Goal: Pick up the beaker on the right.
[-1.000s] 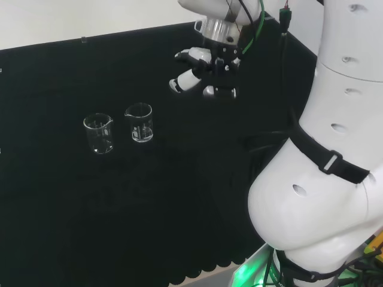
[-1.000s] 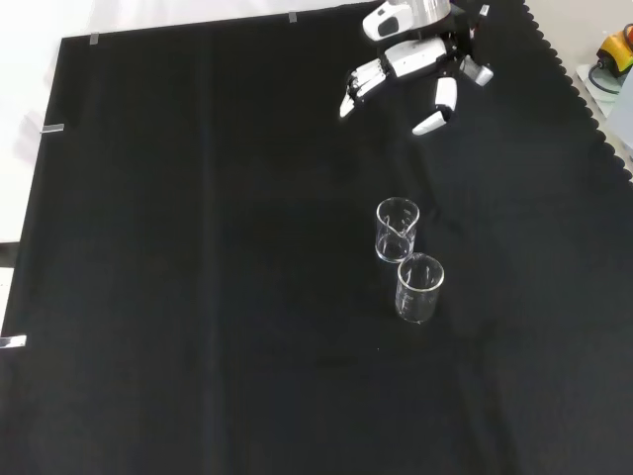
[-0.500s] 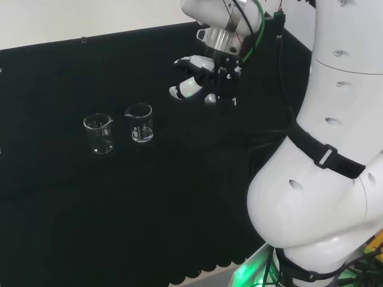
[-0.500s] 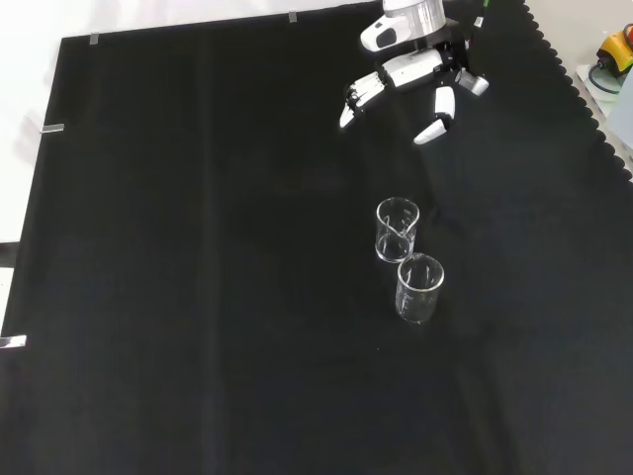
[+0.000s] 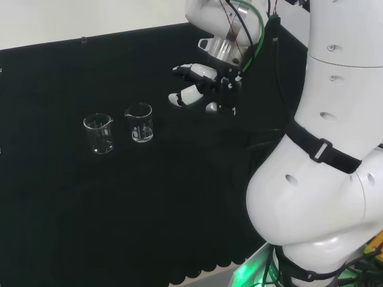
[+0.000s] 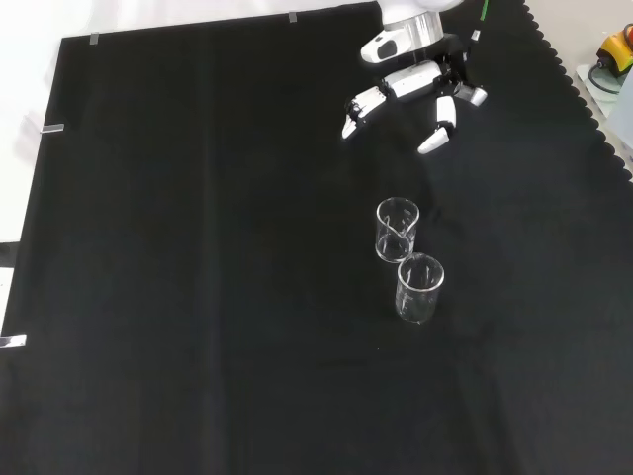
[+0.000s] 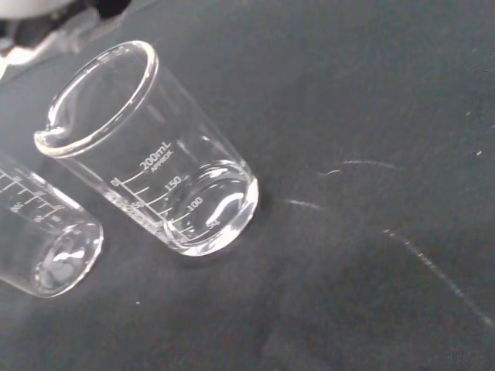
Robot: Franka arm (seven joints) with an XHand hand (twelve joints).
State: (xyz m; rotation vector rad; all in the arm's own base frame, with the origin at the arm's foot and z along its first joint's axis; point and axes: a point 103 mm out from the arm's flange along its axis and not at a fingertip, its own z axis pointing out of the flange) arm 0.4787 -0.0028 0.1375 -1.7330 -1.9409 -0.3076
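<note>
Two clear glass beakers stand upright side by side on the black cloth. In the head view one beaker [image 5: 139, 123] is on the right and the other beaker [image 5: 99, 133] on the left. In the front view they stand one behind the other: the farther beaker [image 6: 397, 230] and the nearer beaker [image 6: 419, 287]. The hand [image 5: 200, 84] hovers above the cloth to the right of both in the head view, apart from them. Seen from the front, the hand [image 6: 415, 81] is open, fingers spread, holding nothing. The wrist view shows one empty beaker [image 7: 147, 154] close and part of another beaker [image 7: 46, 247] beside it.
The arm's white links [image 5: 323, 149] stand at the right of the head view. The cloth's scalloped edge [image 6: 584, 94] runs down the right side of the front view, with a yellow and orange object [image 6: 618, 47] beyond it. Bare black cloth [image 6: 198, 247] spreads round the beakers.
The hand has come lower and a little closer to the beakers, still open. The beakers have not moved.
</note>
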